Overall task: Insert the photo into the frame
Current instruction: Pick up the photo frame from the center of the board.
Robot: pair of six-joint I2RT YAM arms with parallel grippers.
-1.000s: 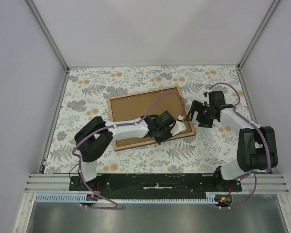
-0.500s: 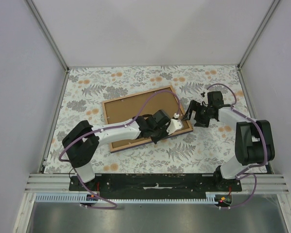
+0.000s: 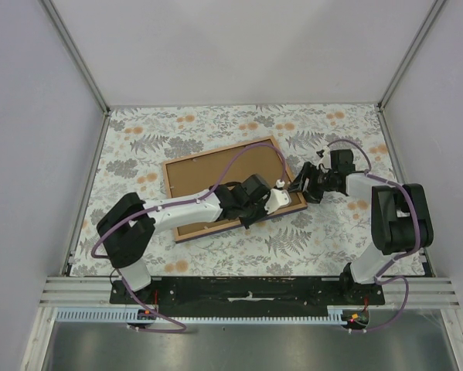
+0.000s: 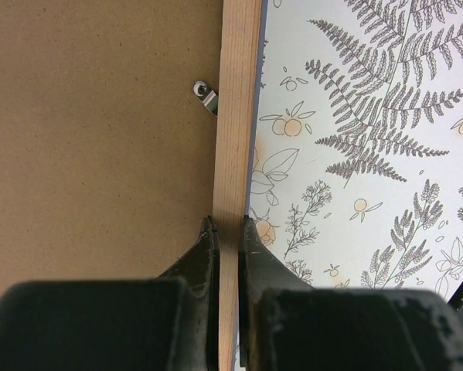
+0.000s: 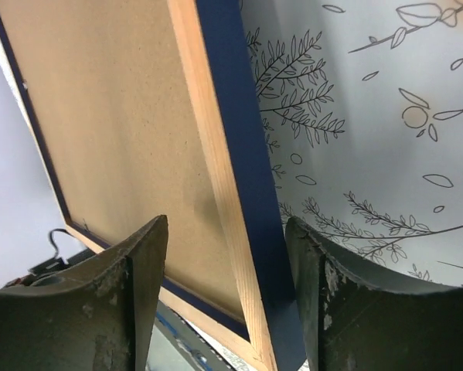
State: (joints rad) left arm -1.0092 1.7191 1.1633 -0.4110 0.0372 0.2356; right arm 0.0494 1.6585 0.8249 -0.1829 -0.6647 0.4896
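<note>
The frame [image 3: 287,170] lies face down at the table's centre, light wood rim up, with the flat brown backing board [image 3: 216,185] set inside it. The photo is not in view. My left gripper [image 3: 248,219] is shut on the frame's near rim; in the left wrist view the jaws [image 4: 229,232] pinch the wooden rim [image 4: 239,116], with the board [image 4: 100,139] on the left. My right gripper [image 3: 299,186] is open at the frame's right rim. In the right wrist view its fingers [image 5: 142,270] straddle the wood-and-blue rim [image 5: 235,154] without touching it.
A small metal retaining tab [image 4: 205,96] sits on the board by the rim. The floral tablecloth [image 3: 138,139] covers the table. The left arm's purple cable [image 3: 243,158] arcs over the frame. Grey enclosure walls and metal posts [image 3: 76,54] bound the table.
The frame has shifted and turned a little to the left with my left gripper on it. My right gripper has moved left up to the frame's right rim.
</note>
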